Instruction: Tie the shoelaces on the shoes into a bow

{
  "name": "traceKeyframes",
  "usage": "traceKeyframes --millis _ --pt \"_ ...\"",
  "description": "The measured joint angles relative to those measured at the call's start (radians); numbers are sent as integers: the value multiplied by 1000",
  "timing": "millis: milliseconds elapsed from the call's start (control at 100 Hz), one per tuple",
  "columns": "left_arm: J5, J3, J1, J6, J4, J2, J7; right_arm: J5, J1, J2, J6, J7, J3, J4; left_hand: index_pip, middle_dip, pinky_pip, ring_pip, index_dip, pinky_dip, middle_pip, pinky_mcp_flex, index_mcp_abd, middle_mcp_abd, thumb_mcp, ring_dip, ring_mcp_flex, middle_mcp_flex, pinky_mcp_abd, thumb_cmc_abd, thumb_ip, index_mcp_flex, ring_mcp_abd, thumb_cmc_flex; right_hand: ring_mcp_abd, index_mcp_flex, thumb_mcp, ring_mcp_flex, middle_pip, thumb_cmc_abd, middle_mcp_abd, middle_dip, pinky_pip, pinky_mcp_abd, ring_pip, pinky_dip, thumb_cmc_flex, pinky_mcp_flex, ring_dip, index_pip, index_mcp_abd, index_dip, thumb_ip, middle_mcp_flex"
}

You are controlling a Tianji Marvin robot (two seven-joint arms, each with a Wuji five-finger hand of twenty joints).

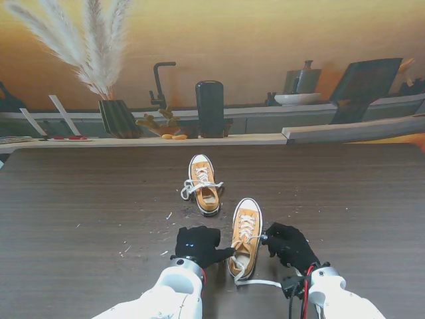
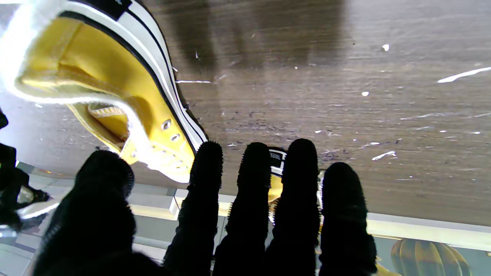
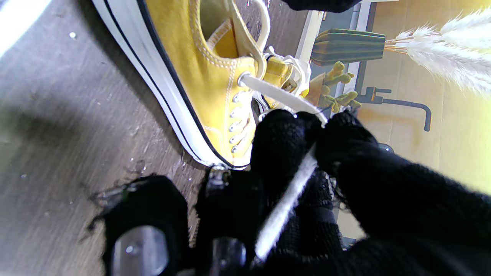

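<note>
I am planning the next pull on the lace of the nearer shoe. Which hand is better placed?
The right hand: its fingers already pinch the white lace. The left hand holds nothing, beside the nearer shoe.

On the dark wood-grain table (image 1: 80,199) our nearer yellow canvas sneaker (image 1: 245,234) lies close to the near edge, between our black-gloved left hand (image 1: 197,244) and black-gloved right hand (image 1: 290,246). The second yellow canvas sneaker (image 1: 203,184) sits farther from us, toward the table's middle.
</note>
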Motion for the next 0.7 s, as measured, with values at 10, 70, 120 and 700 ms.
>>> traceKeyframes --millis 10,70,120,700 --pt "0 3 -2 0 3 -1 2 0 0 0 0 0 0 0 1 0 0 1 0 0 0 2 0 0 0 0 0 0 0 0 0 0 0 0 0 0 0 0 0 0 0 0 0 0 0 0 0 0 0 0 0 0 0 0" --pt "-6 21 -12 5 18 -5 15 1 -1 0 1 2 1 -2 11 1 10 2 1 0 11 4 0 0 0 0 0 1 0 0 0 0 -1 0 0 0 0 0 0 0 0 0 0 0 0 0 0 0 0 0 0 0 0 0" --pt "-17 35 -23 12 26 -8 17 3 -3 1 1 5 1 -3 17 1 12 3 1 0 13 6 0 0 0 0 1 1 0 0 0 0 -1 0 0 0 0 0 0 0 0 0 0 0 0 0 0 0 -1 0 0 0 0 0" --pt "-141 89 -93 -22 152 -69 114 16 -17 5 1 23 7 -19 73 11 50 53 2 1 52 29 0 0 39 11 24 36 -1 -5 38 0 -12 57 0 0 0 0 -1 0 0 0 0 0 0 0 0 0 -5 0 0 0 0 0"
